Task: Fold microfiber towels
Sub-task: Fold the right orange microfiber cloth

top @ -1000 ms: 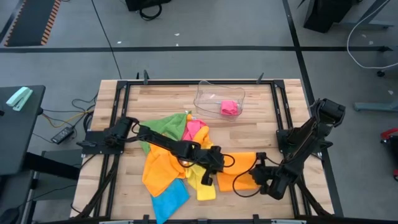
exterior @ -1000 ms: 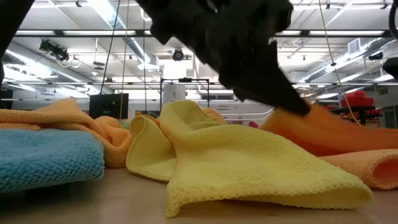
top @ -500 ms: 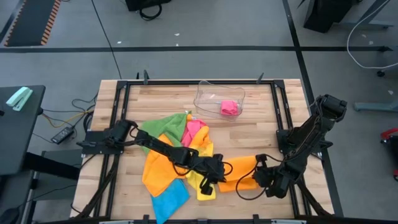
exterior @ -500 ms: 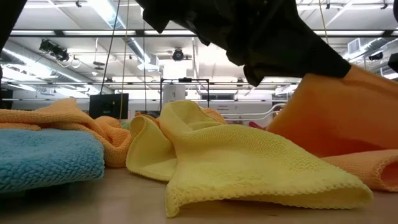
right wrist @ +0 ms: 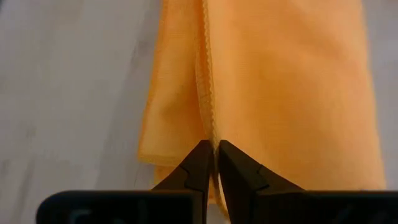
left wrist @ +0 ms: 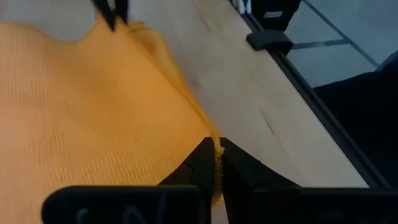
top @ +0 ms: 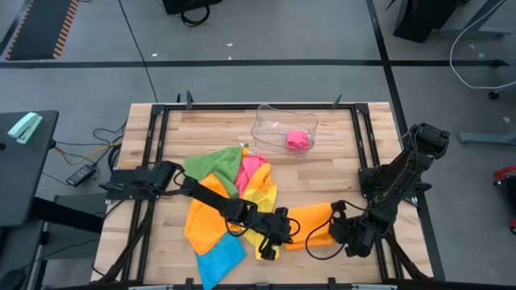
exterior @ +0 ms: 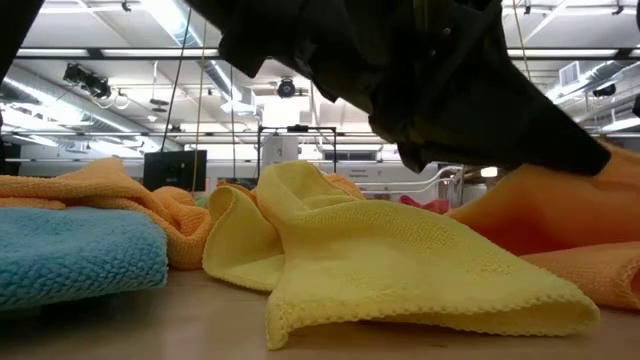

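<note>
The soft orange microfiber towel being folded (top: 310,224) lies at about five o'clock on the wooden counter (top: 339,157), drawn out into a long band between the two arms. The left hand (top: 284,229) pinches an edge of that cloth at its inner end, fingertips pressed together on the hem in its wrist view. The right hand (top: 337,229) pinches the other end, its fingers closed on stacked hems; two layers of orange already lie one over the other there.

So the step looks like a fold in mid-run: both hands hold the orange cloth, with the low view showing it lifted in a slope under the dark arm. The next move, I'd judge, calls for laying the held edges down square on the layer beneath, then letting go without dragging the cloth askew.

Just beside it, toward nine o'clock, sits the unfolded heap: a crumpled yellow towel (top: 260,211), a second orange towel (top: 205,221), a blue one (top: 219,256) at seven o'clock, with a green one (top: 211,163) and a pink one (top: 251,167) behind, nearer the centre. All of these look yet to be folded.

At twelve o'clock a clear plastic tray (top: 274,121) holds one small folded pink towel (top: 297,139), apparently finished.
</note>
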Motion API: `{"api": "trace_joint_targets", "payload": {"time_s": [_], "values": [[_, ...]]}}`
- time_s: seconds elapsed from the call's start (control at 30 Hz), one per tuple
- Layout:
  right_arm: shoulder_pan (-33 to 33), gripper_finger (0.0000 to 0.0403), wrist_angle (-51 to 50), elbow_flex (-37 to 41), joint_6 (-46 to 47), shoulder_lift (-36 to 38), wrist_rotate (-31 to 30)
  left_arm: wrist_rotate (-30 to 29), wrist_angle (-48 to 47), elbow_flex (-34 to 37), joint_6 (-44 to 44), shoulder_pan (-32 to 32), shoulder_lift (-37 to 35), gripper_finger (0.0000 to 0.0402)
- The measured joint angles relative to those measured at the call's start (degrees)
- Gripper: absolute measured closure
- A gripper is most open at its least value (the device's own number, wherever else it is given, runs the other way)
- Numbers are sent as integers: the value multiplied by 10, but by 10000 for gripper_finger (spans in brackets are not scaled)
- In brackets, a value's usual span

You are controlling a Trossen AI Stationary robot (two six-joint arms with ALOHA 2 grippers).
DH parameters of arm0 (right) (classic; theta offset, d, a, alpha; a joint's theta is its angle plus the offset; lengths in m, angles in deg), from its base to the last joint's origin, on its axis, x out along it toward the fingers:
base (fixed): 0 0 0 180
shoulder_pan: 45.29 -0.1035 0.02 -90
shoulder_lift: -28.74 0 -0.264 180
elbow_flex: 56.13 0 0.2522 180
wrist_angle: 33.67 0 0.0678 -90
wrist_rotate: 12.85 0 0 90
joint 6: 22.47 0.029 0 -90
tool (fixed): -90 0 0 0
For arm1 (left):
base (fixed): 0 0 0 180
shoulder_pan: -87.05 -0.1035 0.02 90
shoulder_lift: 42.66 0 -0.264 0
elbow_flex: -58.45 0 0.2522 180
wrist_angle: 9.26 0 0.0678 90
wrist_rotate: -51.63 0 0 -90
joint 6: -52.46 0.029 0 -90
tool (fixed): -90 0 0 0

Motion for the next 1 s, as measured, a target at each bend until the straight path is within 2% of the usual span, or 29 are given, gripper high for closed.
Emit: {"api": "trace_joint_targets", "payload": {"time_s": [0.2,0.5,0.77,0.87,1.0], "values": [[0,361,3,0,13,0,9,-3,2,0,-5,1,0,381],[0,357,17,0,35,0,36,-10,41,0,-22,9,29,366],[1,327,59,0,52,-29,55,-10,39,0,-27,10,37,371],[1,309,65,0,70,-39,70,-11,37,0,-26,10,37,360],[2,284,66,0,96,-39,85,-10,36,0,-21,10,37,321]]}}
